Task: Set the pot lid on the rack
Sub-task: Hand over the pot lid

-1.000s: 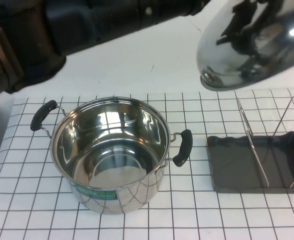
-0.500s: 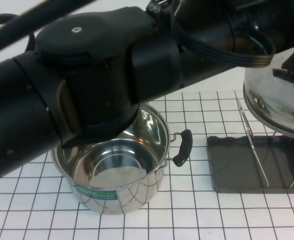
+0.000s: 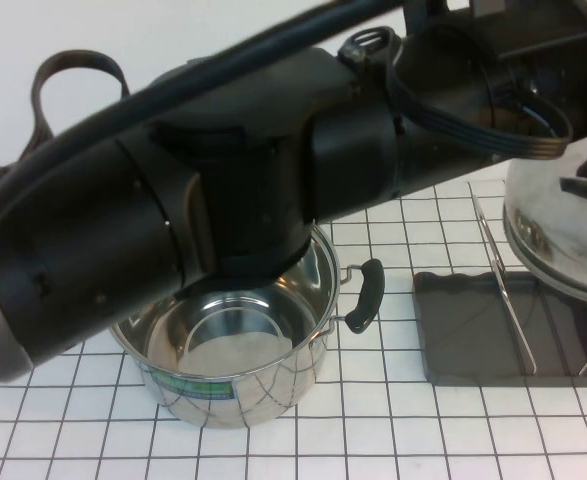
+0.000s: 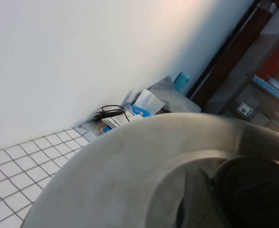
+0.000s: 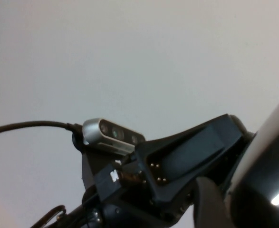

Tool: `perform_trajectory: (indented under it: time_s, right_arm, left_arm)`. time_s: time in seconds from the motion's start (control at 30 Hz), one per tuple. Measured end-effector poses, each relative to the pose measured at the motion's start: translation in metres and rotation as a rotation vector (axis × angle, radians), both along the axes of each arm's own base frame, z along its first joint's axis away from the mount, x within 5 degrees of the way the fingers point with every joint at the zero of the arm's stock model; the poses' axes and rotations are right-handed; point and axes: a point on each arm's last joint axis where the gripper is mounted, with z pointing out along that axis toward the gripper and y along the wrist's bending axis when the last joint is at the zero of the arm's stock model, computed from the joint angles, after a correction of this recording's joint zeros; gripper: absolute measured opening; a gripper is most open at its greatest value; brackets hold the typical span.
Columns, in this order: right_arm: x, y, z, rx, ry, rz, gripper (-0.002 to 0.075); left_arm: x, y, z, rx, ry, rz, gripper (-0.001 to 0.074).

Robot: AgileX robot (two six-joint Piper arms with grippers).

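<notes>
White gridded table (image 3: 393, 440), left gripper (image 4: 210, 190) gripping lid (image 3: 563, 245) by its knob (image 4: 253, 190), lid tilted over rack (image 3: 518, 320) at right edge, right gripper hidden, state unclear, pot (image 3: 233, 350) half covered by arm (image 3: 173, 230).

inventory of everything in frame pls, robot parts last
pot lid: 1, shiny steel, tilted in the air above the rack, far right
rack: 1, silver wire prongs in dark grey tray, right of pot
pot: 1, steel, black handles, centre, open
table cover: 1, white with black grid
left gripper: at the lid's black knob
left arm: black, stretched across over pot
right gripper: beside the lid's rim
</notes>
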Motion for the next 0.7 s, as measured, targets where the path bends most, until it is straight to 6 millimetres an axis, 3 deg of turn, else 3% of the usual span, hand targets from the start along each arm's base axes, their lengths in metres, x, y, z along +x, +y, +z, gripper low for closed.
perform_trajectory:
  time_s: [0.3,0.7]
  right_arm:
    - [0.0017,-0.0026,0.0004,0.027,0.01,-0.024,0.0115]
    - [0.0012,-0.0017,0.0006,-0.019,-0.018,-0.03,0.0112]
  left_arm:
    - [0.0006,-0.003,-0.0024,-0.021,0.051,-0.017,0.0335]
    - [-0.0018,-0.004,-0.0019,-0.014,0.022,-0.044,0.0335]
